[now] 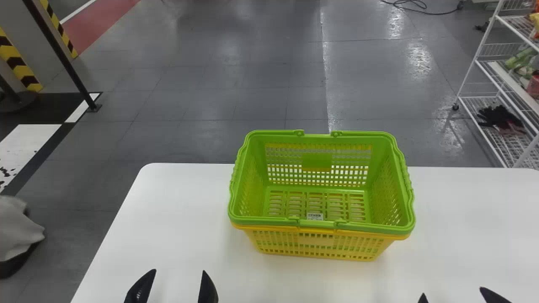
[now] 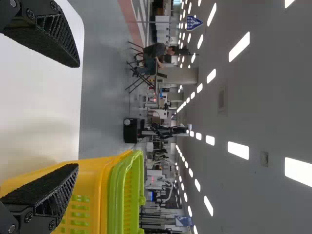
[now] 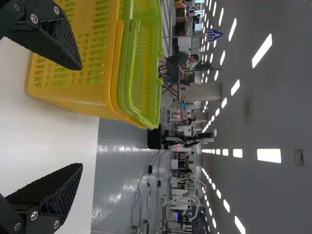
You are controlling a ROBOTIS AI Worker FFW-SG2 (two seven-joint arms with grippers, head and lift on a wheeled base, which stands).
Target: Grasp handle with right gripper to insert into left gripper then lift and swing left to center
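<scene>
Head view: green basket (image 1: 316,162) nested in the yellow one (image 1: 316,240) on the table (image 1: 185,210), its handle (image 1: 366,227) folded down. Left wrist view: left gripper (image 2: 77,115), fingers wide apart. Right wrist view: right gripper (image 3: 81,116) spread too. Grasping seems yet to begin; the right must reach for that handle.

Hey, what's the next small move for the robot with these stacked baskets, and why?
Probably ease the left hand forward over the table, while the right hand stays still. The green basket's near handle lies folded along the rim, and the right hand is open, empty and short of it. The left hand is open too, ready to receive it later.
</scene>
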